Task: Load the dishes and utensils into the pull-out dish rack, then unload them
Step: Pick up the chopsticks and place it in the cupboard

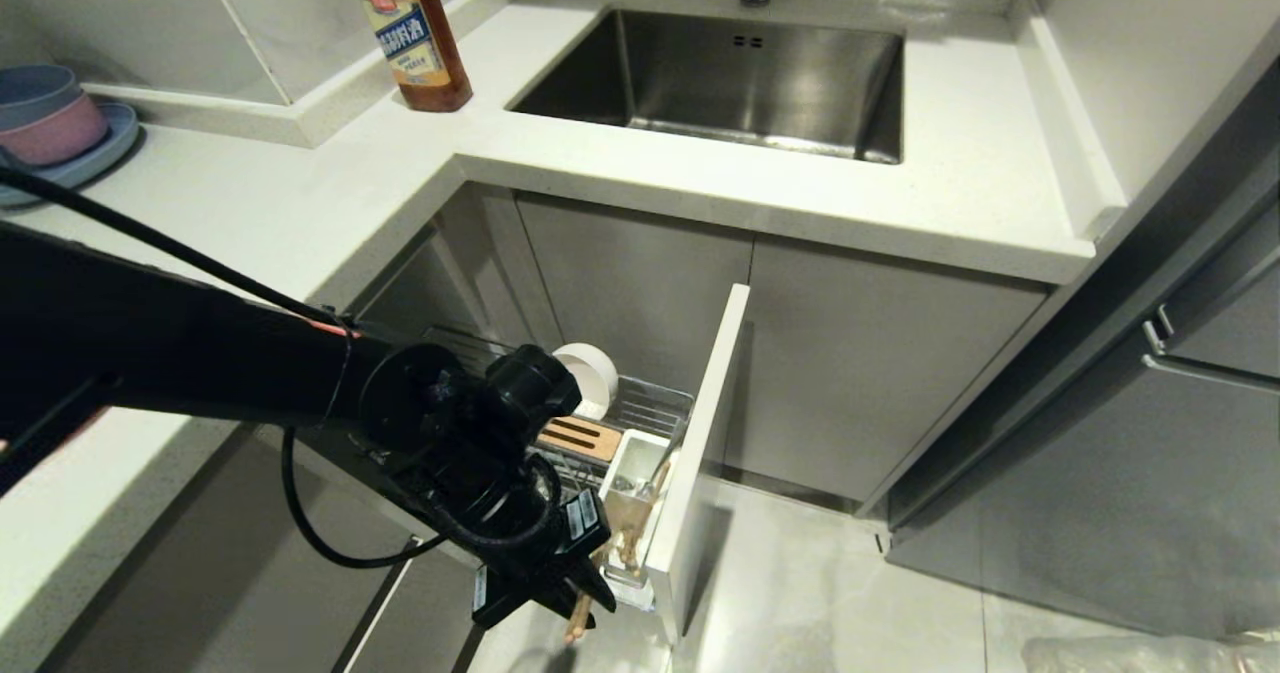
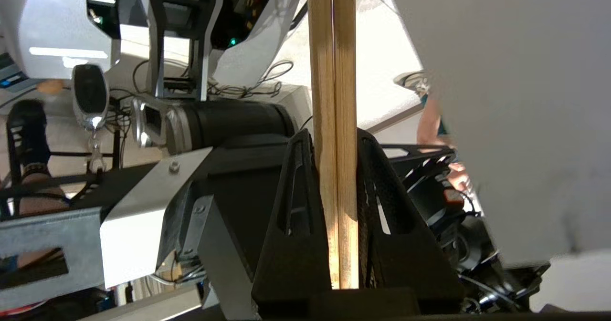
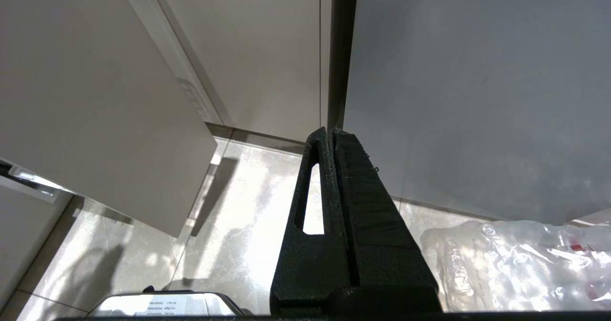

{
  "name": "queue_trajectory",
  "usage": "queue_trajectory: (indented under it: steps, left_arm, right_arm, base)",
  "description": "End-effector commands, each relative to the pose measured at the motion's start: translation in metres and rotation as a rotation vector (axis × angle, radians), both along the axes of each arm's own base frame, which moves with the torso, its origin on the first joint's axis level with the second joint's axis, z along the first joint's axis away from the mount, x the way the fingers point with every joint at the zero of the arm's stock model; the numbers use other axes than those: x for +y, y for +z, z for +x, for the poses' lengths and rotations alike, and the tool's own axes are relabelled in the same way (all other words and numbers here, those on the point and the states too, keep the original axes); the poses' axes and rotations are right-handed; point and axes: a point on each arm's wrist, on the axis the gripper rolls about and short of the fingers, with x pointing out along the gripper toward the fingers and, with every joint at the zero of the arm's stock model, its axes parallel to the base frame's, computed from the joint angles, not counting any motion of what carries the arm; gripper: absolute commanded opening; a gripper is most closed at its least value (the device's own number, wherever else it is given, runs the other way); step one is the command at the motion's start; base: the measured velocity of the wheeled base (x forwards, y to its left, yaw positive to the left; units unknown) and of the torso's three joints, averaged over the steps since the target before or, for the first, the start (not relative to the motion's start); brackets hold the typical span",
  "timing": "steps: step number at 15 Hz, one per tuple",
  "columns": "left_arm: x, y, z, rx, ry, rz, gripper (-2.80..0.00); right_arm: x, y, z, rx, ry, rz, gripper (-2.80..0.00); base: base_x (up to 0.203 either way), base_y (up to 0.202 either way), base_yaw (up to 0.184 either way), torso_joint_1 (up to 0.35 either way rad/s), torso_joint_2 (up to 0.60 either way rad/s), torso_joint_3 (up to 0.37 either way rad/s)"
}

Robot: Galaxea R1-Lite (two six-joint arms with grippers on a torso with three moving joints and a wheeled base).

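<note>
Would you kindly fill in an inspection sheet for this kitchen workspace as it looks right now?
Surface: white stone countertop around a steel sink.
Job's things: pulled-out chrome wire dish rack holds a cream-white round bowl, slotted wooden block and white plastic utensil cup; light-wood chopsticks are gripped.
Clutter: brown sauce bottle; stacked blue and pink bowls.
Hands: left hand shut on the chopsticks beside the cup; right hand shut, empty, near the floor.
Cables: black cable loops under the left arm.
Surroundings: grey cabinet fronts, tiled floor.
</note>
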Motion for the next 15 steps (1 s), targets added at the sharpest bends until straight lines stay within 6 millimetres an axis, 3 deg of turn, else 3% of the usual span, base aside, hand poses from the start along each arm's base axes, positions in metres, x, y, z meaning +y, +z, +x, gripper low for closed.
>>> queue_trajectory:
  steps: [1,15]
  left_arm:
    - [0.000,-0.007,0.005,0.021,0.013,0.008,-2.80]
    - [-0.007,-0.028,0.032,0.025,0.032,-0.015,-2.80]
  right_arm:
    - [0.000,-0.001,0.000,0.004,0.000,0.000,-2.80]
    - [0.000,0.000,0.000,0.001,0.000,0.000,-2.80]
  base:
    - [0.000,0.000,0.000,0.000,0.00,0.000]
    - [0.000,0.000,0.000,0.000,0.00,0.000]
